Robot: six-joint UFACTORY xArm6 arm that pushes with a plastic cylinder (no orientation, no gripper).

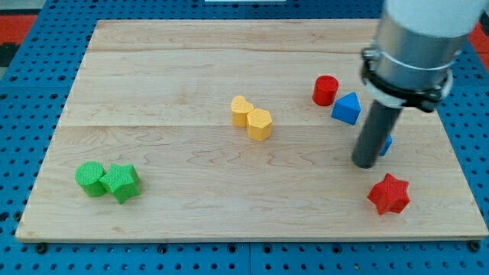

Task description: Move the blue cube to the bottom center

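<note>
The blue cube [386, 144] sits at the view's right on the wooden board [191, 206], mostly hidden behind my rod; only a sliver shows at the rod's right edge. My tip [365, 163] rests on the board just left of and in front of the cube, touching or nearly touching it. A second blue block [347, 108], wedge-like, lies above and left of the cube.
A red cylinder [325, 90] stands left of the blue wedge. A red star [389, 194] lies below my tip to the right. Two yellow blocks [252, 118] sit touching near the centre. A green cylinder [92, 179] and green block [121, 182] sit at bottom left.
</note>
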